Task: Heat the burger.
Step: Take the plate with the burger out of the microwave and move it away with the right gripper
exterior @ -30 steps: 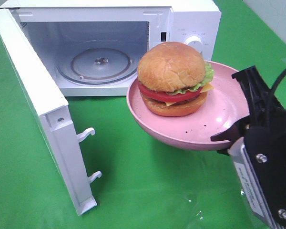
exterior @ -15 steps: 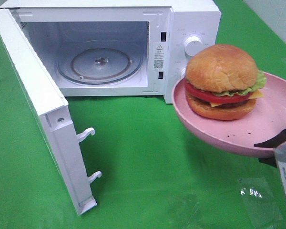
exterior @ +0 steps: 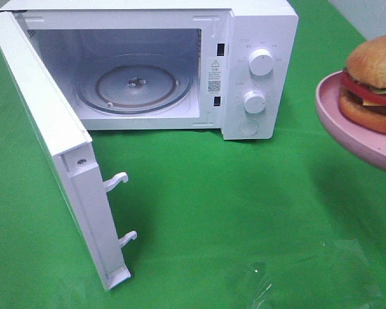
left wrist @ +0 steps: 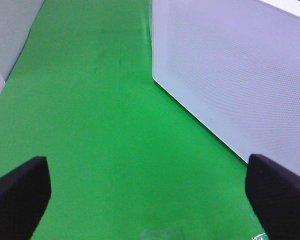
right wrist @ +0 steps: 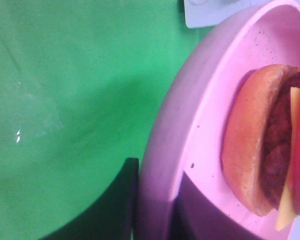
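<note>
The burger point(exterior: 373, 80) sits on a round pink plate point(exterior: 347, 122) held in the air at the far right edge of the exterior view, to the right of the microwave point(exterior: 257, 38). In the right wrist view my right gripper point(right wrist: 157, 200) is shut on the plate's rim point(right wrist: 190, 125), one black finger under it and one inside, close to the burger point(right wrist: 250, 145). The microwave door point(exterior: 45, 135) stands wide open and the glass turntable point(exterior: 134, 84) is bare. My left gripper point(left wrist: 150, 200) is open and holds nothing, high over the green cloth beside the door's outer face point(left wrist: 230, 75).
Green cloth point(exterior: 199, 193) covers the table. Two white latch hooks point(exterior: 119, 180) stick out from the open door's edge. Two knobs point(exterior: 260, 63) are on the microwave's right panel. A clear plastic film point(exterior: 334, 270) lies on the cloth at the front right.
The plate with the burger has swung to the right, from in front of the microwave opening to the right edge of the view. The right arm has left the exterior view.
</note>
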Motion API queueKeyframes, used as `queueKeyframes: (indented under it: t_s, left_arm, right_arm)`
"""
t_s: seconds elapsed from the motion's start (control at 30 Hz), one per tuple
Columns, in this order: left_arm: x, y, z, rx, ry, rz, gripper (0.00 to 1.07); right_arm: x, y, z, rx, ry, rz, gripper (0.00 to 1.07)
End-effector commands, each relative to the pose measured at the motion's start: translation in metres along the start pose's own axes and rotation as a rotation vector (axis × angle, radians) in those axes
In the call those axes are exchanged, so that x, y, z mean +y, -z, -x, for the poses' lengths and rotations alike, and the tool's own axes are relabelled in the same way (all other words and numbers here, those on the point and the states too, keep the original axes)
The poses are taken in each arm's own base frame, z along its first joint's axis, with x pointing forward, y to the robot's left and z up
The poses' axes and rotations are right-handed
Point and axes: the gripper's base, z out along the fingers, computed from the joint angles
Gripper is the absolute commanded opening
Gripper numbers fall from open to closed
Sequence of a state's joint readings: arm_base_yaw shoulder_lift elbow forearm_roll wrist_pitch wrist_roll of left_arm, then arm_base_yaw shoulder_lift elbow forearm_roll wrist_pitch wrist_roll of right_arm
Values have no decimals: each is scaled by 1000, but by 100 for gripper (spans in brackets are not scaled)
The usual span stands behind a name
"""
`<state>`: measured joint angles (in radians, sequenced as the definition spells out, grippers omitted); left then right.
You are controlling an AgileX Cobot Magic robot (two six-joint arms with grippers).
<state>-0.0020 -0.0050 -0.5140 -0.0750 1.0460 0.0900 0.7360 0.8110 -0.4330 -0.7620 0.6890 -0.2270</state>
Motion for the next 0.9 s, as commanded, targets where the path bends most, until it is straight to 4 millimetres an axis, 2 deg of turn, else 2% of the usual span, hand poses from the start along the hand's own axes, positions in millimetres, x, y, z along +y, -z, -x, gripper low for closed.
queueKeyframes:
  t_s: [0.03, 0.13, 0.3, 0.5, 0.77, 0.9]
  left_arm:
    - [0, 2, -1, -25, 3, 2, 98]
    - [0, 2, -1, -25, 3, 2, 98]
    - [0, 2, -1, -25, 3, 2, 98]
    - [0, 2, -1, -25, 3, 2, 98]
    - [0, 2, -1, -25, 3, 2, 98]
    - [0, 2, -1, -25, 3, 2, 98]
  right_arm:
    - [-9, 4, 1, -13, -73, -88, 0]
    - [-10, 1, -3, 39, -166, -99, 0]
    - [-8, -4, -5, 105, -183, -84, 0]
    - [-7, -18, -3, 190, -306, -85, 0]
    - [-11, -31, -2, 386, -422, -121, 0]
    - [-16, -40, 0, 548, -536, -180, 0]
